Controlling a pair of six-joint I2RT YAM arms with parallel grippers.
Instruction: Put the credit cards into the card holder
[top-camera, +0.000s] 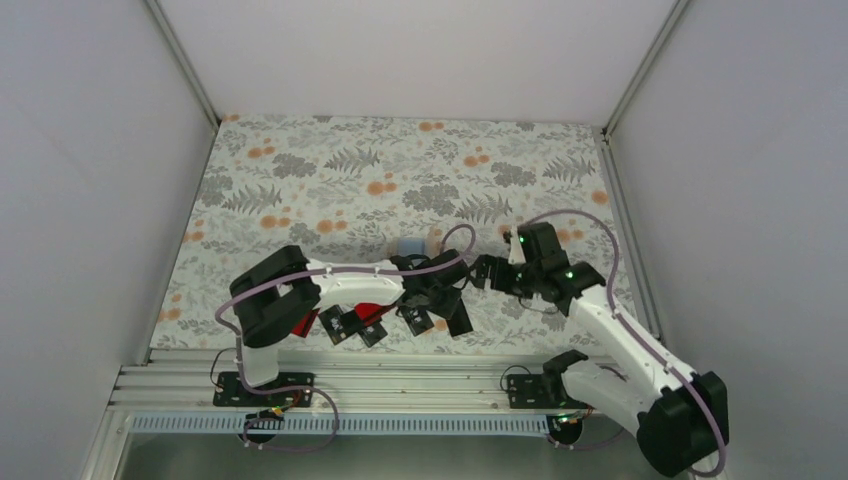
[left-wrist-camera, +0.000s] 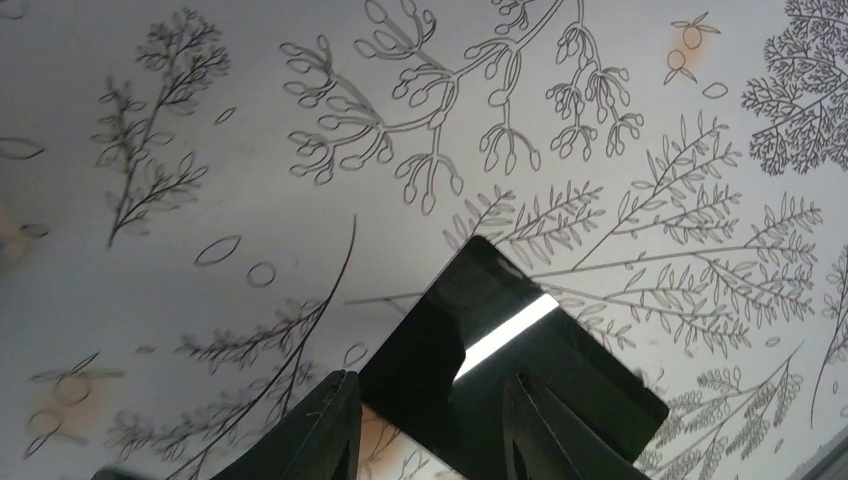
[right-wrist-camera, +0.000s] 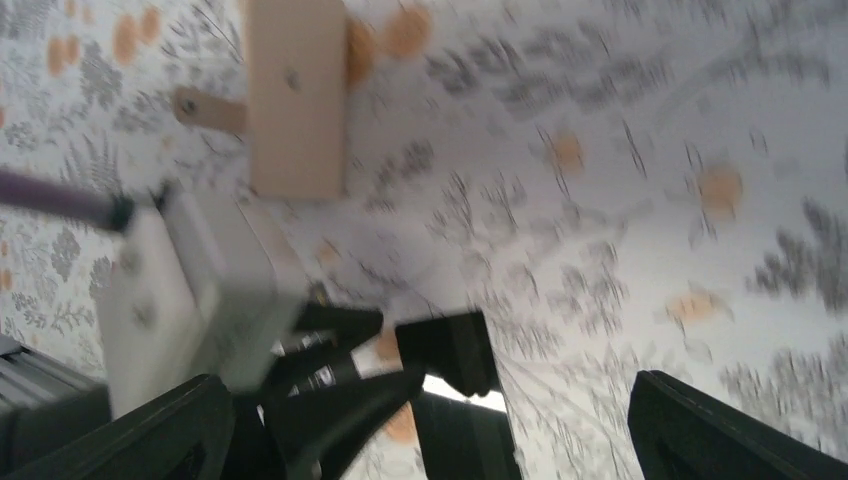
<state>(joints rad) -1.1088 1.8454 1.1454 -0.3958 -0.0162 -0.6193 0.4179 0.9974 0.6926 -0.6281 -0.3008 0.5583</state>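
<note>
The left pincer (left-wrist-camera: 428, 388) is part open over one black credit card (left-wrist-camera: 520, 350) lying on the bench (left-wrist-camera: 200, 200), the right pincer (right-wrist-camera: 428, 385) gapes empty just beside it, the tan card holder (right-wrist-camera: 297, 95) lies beyond both, and other cards (top-camera: 342, 325) wait behind the left pincer, so filling seems barely begun.

Top camera: fixed high behind the arm bases (top-camera: 262, 385), looking down and forward over the whole patterned table (top-camera: 400, 170). Left wrist camera: close above the table, looking past the left gripper (left-wrist-camera: 428, 380) and its black card (left-wrist-camera: 480, 320). Right wrist camera: blurred, low, facing left; shares that gripper and card.
</note>
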